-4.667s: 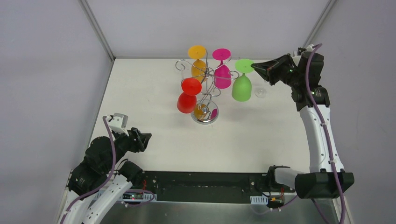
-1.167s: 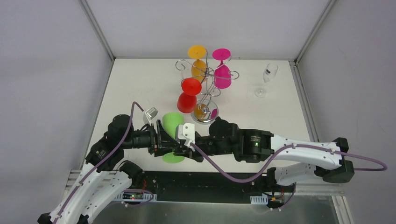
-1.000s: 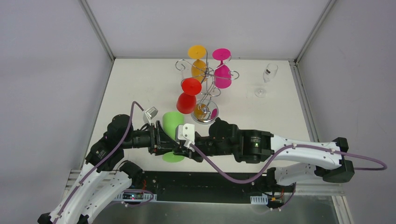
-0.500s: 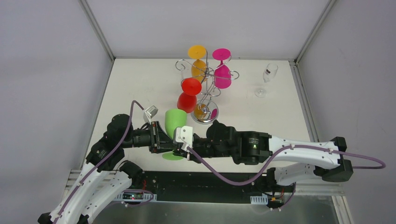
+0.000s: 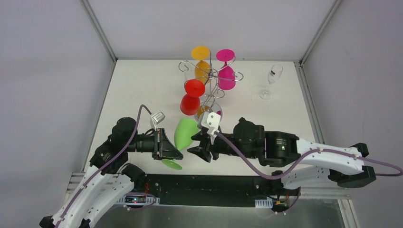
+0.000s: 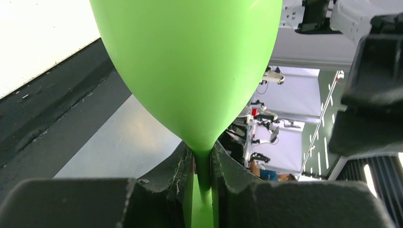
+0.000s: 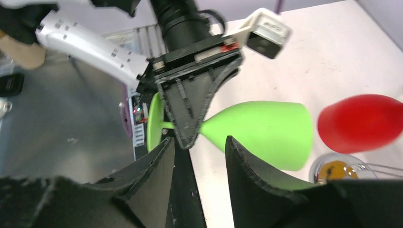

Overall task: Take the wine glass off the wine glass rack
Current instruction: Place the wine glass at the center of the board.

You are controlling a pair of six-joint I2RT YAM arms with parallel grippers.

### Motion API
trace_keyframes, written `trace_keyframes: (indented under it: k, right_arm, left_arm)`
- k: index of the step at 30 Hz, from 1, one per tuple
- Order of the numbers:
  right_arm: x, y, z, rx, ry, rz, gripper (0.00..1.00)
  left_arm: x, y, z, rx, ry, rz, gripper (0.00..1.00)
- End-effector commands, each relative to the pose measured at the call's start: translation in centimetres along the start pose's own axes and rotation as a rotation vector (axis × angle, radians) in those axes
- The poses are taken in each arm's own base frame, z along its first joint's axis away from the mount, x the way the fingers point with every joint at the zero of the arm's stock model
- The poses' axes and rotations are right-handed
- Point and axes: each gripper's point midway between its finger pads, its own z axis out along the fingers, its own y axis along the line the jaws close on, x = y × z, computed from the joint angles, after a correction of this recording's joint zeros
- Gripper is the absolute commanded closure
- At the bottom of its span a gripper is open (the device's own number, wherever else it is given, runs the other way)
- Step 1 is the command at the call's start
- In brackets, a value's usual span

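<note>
On my top view the green wine glass [image 5: 185, 133] is off the wine glass rack [image 5: 207, 73] and sits in the lower middle of the frame, tilted, with its foot toward the lower left and its bowl toward the rack. My left gripper [image 5: 175, 153] is clenched on its stem; the left wrist view shows both fingers [image 6: 228, 190] pressed against the thin green stem just under the bowl [image 6: 190, 71]. My right gripper [image 5: 199, 154] is released, with its jaws spread and nothing between them, just to the right of the green bowl and not touching it. The bowl is opaque and I cannot tell if anything is inside. Three glasses hang upside down on the rack in the upper middle: a red glass [image 5: 192, 97], an orange glass [image 5: 201, 59] and a magenta glass [image 5: 226, 71]. A clear glass [image 5: 271, 80] stands on the table [image 5: 142, 95] at the upper right, well apart from the rack.
</note>
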Motion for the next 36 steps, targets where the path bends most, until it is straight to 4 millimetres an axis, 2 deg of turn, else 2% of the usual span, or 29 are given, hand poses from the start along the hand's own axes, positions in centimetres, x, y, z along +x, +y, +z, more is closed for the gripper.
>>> trace_keyframes:
  k: [1, 4, 7, 12, 17, 21, 36]
  right_arm:
    - [-2.6, -3.7, -2.6, 0.21, -0.05, 0.135, 0.54]
    - [-2.7, -5.5, -3.3, 0.285, -0.026, 0.226, 0.57]
    - [-2.8, -6.9, -3.8, 0.308, -0.014, 0.374, 0.53]
    - [-2.9, -7.8, -4.4, 0.251, 0.001, 0.604, 0.5]
    - [-3.0, -6.7, -4.5, 0.123, 0.027, 0.708, 0.47]
    - [-3.0, -5.5, -4.3, 0.024, 0.041, 0.755, 0.46]
    - [-3.1, -2.8, -1.8, -0.233, 0.101, 0.853, 0.51]
  left_arm:
    - [2.0, -1.2, -0.8, 0.089, 0.095, 0.133, 1.0]
    - [2.7, -1.6, -1.2, 0.118, 0.127, 0.18, 1.0]
    - [3.3, -2.1, -1.7, 0.149, 0.151, 0.233, 1.0]
    - [4.3, -3.2, -2.7, 0.204, 0.17, 0.324, 1.0]
    - [5.2, -4.2, -3.7, 0.248, 0.173, 0.405, 1.0]
    - [5.5, -4.2, -3.9, 0.261, 0.183, 0.426, 1.0]
    - [6.5, -4.4, -4.7, 0.293, 0.185, 0.474, 1.0]
